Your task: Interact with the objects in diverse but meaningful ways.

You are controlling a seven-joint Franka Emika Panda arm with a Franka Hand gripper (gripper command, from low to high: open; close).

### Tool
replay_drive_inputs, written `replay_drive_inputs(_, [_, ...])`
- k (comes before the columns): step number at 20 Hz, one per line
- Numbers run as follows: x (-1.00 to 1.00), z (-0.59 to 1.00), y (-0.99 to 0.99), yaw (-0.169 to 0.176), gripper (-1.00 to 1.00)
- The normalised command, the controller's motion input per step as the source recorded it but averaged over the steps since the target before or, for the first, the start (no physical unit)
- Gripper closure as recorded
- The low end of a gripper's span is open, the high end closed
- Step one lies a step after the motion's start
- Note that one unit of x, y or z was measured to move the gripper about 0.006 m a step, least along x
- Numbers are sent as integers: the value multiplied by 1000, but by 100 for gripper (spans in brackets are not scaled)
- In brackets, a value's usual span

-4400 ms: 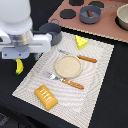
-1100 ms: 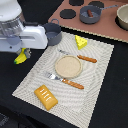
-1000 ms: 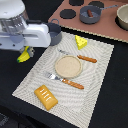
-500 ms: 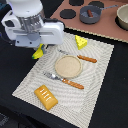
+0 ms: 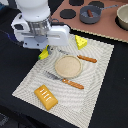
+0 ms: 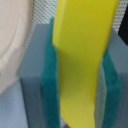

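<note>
Clamping banana (image 6: 82, 55) between pincer (image 6: 80, 82) pads (image 6: 51, 85).

Exterior high, oblique — wrist close-up

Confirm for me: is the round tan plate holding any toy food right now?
No. In the exterior view the round tan plate lies bare on the mat, with only the orange-handled knife and fork beside it.
</note>
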Motion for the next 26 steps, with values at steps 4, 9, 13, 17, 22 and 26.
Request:
replay_drive_inputs(4, [130,-66,141,0,-100])
replay_drive_inputs(9, [65,185,191,52,-100])
replay_drive_inputs(13, [3,505,82,4,-100])
replay_drive_inputs(17, [0,1000,-228,0,-100])
replay_drive_inputs(22, [206,874,-766,0,-100])
replay_drive_inputs(26, [295,510,-929,0,-100])
